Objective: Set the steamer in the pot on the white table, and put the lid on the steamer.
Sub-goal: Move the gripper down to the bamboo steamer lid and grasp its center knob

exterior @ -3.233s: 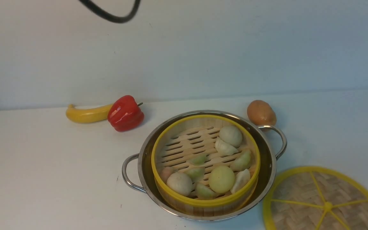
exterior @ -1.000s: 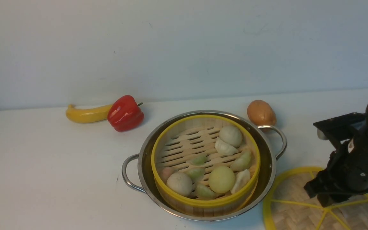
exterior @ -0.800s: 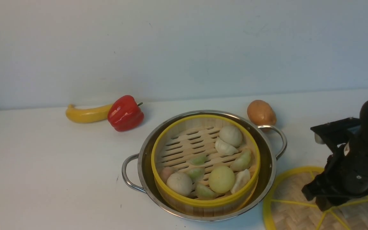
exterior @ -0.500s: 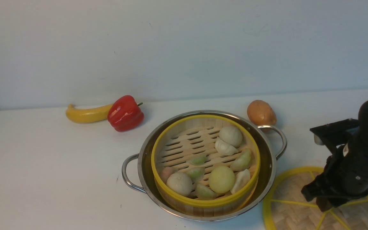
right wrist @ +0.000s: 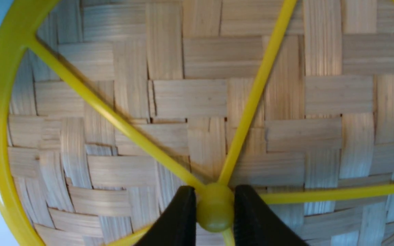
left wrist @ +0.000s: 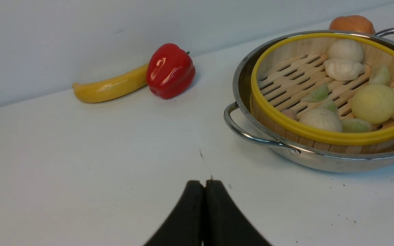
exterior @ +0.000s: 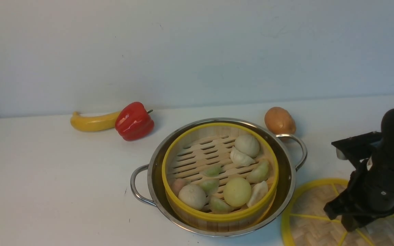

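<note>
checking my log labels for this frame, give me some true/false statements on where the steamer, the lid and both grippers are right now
1. The steamer sits inside the pot. True.
2. The lid covers the steamer. False: it lies on the white table beside the pot.
3. The right gripper has its fingers on either side of the lid's knob. True.
4. The left gripper is open. False: its jaws are pressed together on nothing.
5. The banana lies right of the pot. False: it lies to the left, by the red pepper.
</note>
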